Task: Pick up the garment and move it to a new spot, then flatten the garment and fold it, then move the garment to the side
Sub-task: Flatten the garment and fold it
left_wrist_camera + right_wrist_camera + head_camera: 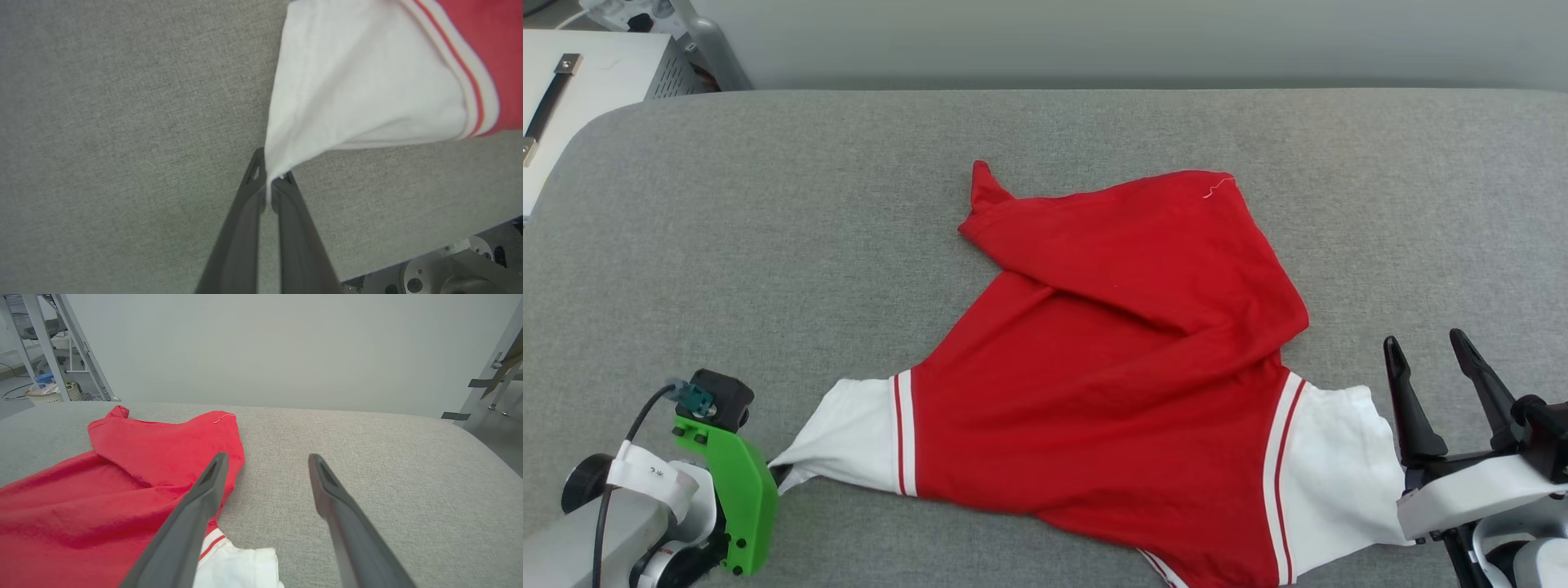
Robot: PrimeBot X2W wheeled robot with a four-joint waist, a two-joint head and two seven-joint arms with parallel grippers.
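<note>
Head view: the garment (1111, 367) lies rumpled on the grey padded table (768, 204). Its red body is bunched toward the far side, and its white sleeves with red-white trim spread left and right. The left gripper (783, 476) pinches the tip of the left sleeve. The right gripper (1425, 341) hovers just beside the right sleeve, fingers spread.

Left wrist view: both fingers clamp the white sleeve corner, and the cloth is drawn into a taut point.

Right wrist view: the parted fingers hold nothing, and the red cloth lies to their left.
</note>
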